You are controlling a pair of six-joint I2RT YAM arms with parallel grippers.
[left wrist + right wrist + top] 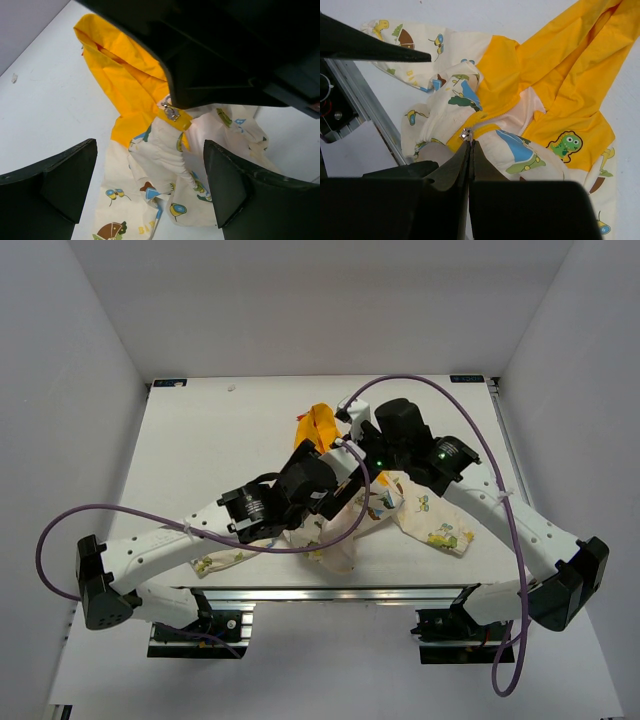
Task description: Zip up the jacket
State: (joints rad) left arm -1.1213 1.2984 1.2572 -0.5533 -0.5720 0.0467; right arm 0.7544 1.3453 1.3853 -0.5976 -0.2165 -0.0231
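A white table point(200, 440) is edged along its near side by an aluminium rail point(330, 592). One garment is spread directly on it: a jacket point(432, 520) of cream, cartoon-printed cloth, rumpled around the middle of the surface. Its yellow-orange hood point(322, 426) is laid towards the far edge. One sleeve point(222, 560) is stretched out to the left and the other to the right, both near the rail. A small pale speck point(232, 387) is found by the far edge — well apart from the cloth.
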